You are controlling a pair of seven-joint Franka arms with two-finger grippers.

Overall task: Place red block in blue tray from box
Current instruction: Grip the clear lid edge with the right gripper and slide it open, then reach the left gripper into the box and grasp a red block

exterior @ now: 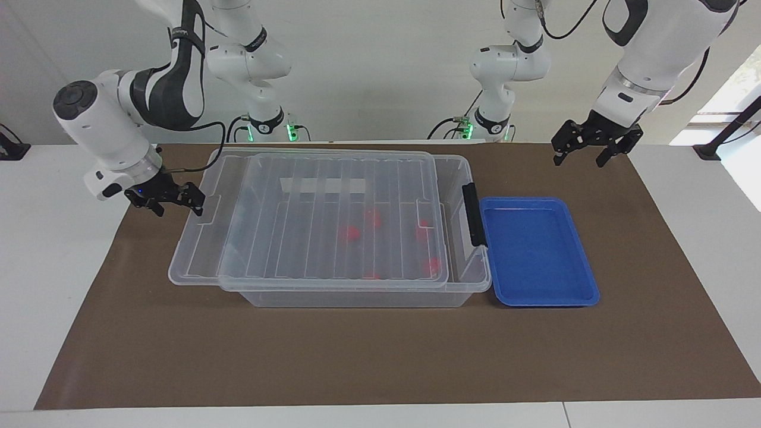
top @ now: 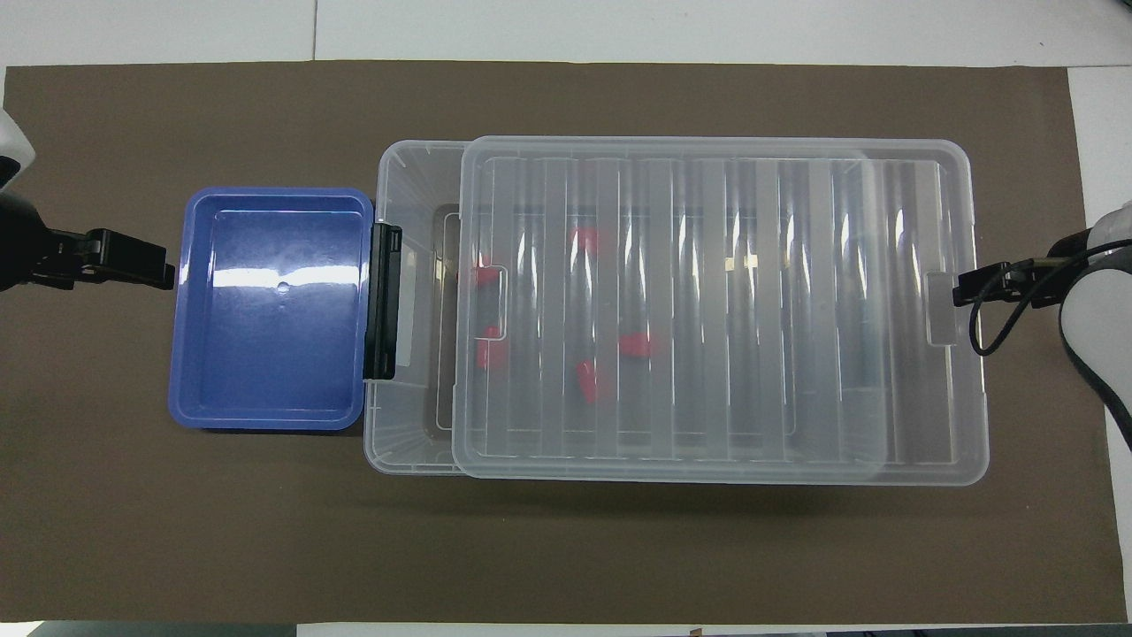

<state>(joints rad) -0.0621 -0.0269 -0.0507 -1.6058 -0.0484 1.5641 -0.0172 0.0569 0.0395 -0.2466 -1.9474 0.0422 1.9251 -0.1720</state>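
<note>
The box (exterior: 357, 295) is a large clear bin in the middle of the brown mat, also in the overhead view (top: 409, 177). Its ribbed clear lid (exterior: 333, 196) (top: 707, 310) lies on top, shifted toward the right arm's end, which leaves a strip open beside the tray. Several small red pieces show blurred through the lid; one oblong red block (exterior: 351, 233) (top: 637, 345) lies near the middle. The blue tray (exterior: 538, 294) (top: 265, 416) is empty and touches the box at the left arm's end. My right gripper (exterior: 178, 205) (top: 968, 285) is open at the lid's overhanging end. My left gripper (exterior: 581, 157) (top: 150, 264) is open, raised beside the tray.
A black latch clip (exterior: 474, 214) (top: 385, 301) hangs on the box's end wall against the tray. The brown mat (exterior: 357, 356) covers the table, with white table surface (exterior: 47, 267) at both ends.
</note>
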